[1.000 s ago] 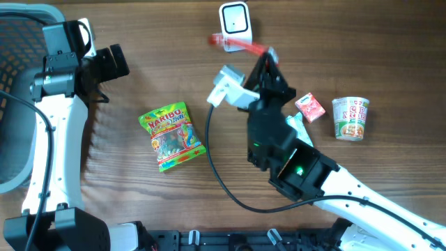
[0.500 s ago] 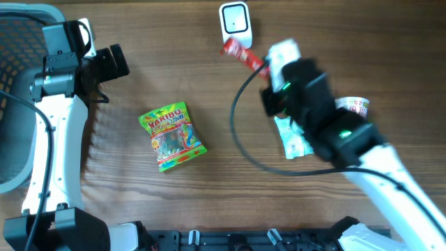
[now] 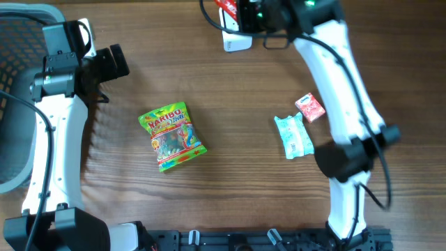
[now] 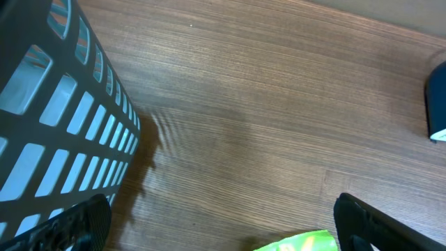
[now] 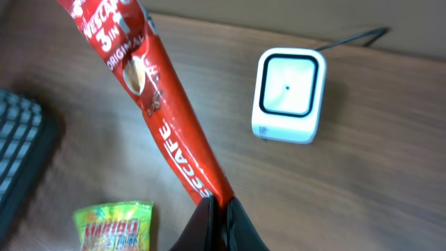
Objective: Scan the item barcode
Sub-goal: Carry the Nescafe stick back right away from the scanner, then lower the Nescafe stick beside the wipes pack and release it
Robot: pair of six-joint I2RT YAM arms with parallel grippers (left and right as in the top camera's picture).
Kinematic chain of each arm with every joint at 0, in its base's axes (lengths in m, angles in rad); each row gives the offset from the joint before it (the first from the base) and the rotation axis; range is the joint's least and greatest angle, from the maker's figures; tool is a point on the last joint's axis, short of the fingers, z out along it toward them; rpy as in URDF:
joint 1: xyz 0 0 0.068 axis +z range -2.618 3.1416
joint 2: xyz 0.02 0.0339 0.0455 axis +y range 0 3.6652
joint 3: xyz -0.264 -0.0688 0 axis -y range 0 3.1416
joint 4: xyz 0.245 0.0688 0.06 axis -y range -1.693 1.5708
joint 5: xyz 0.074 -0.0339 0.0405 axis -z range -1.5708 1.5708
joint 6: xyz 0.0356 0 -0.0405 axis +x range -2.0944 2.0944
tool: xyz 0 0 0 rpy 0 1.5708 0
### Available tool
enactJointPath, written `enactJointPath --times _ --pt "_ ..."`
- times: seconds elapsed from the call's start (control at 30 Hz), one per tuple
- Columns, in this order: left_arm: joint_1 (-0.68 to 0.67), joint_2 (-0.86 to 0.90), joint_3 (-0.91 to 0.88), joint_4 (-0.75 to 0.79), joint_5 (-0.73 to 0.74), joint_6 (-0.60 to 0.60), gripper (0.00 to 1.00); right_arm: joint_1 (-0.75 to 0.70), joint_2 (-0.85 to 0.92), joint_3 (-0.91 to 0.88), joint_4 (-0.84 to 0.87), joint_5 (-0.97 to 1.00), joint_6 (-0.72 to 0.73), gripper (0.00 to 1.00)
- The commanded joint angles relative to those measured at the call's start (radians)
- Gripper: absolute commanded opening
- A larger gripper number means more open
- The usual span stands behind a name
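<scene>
- The red stick sachet (image 5: 157,104), glossy foil, long and flat, rises toward 11 o'clock from the right pincer (image 5: 217,209), which is clamped on its lower end.
- The scanner (image 5: 288,94), a white rounded-square plastic block, lies at 1 o'clock on the wood-grain table (image 5: 362,181), beside the sachet.
- The barcode is probably on the hidden face.
- The left pincer (image 4: 223,223) gapes empty, well apart.

Cropped by the top edge overhead: red sachet (image 3: 224,7). Half covered there by the right arm (image 3: 336,77): scanner (image 3: 235,42). Reduced to a green corner in the left wrist view: Haribo bag (image 4: 296,242). Sliced off by that view's left border: basket (image 4: 49,132).
</scene>
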Motion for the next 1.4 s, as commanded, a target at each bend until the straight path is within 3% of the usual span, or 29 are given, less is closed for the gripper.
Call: enactJointPath --times 0.0,0.23,0.47,0.63,0.87,1.0,1.1,1.2,1.27,1.37 --pt "0.008 -0.009 0.008 0.003 0.008 0.016 1.00 -0.057 0.121 0.028 0.073 -0.105 0.129 0.04" --pt "0.008 -0.009 0.008 0.003 0.008 0.016 1.00 -0.141 0.326 0.027 0.102 -0.276 0.206 0.04" --pt "0.008 -0.009 0.008 0.003 0.008 0.016 1.00 -0.153 0.304 0.027 0.074 -0.245 0.207 0.04" --pt "0.008 -0.009 0.008 0.003 0.008 0.016 1.00 -0.154 0.079 0.027 -0.046 -0.121 0.164 0.04" --pt "0.008 -0.009 0.008 0.003 0.008 0.016 1.00 -0.154 -0.249 0.027 -0.424 -0.058 0.103 0.04" --pt "0.008 -0.009 0.008 0.003 0.008 0.016 1.00 -0.154 -0.395 -0.010 -0.452 -0.023 0.101 0.04" --pt "0.008 -0.009 0.008 0.003 0.008 0.016 1.00 -0.150 -0.548 -0.114 -0.452 -0.003 0.124 0.04" --pt "0.008 -0.009 0.008 0.003 0.008 0.015 1.00 -0.150 -0.681 -0.301 -0.451 0.142 0.214 0.04" --pt "0.008 -0.009 0.008 0.003 0.008 0.016 1.00 -0.150 -0.749 -0.484 -0.444 0.263 0.306 0.04" --pt "0.008 -0.009 0.008 0.003 0.008 0.016 1.00 -0.150 -0.803 -0.855 -0.275 0.241 0.330 0.04"
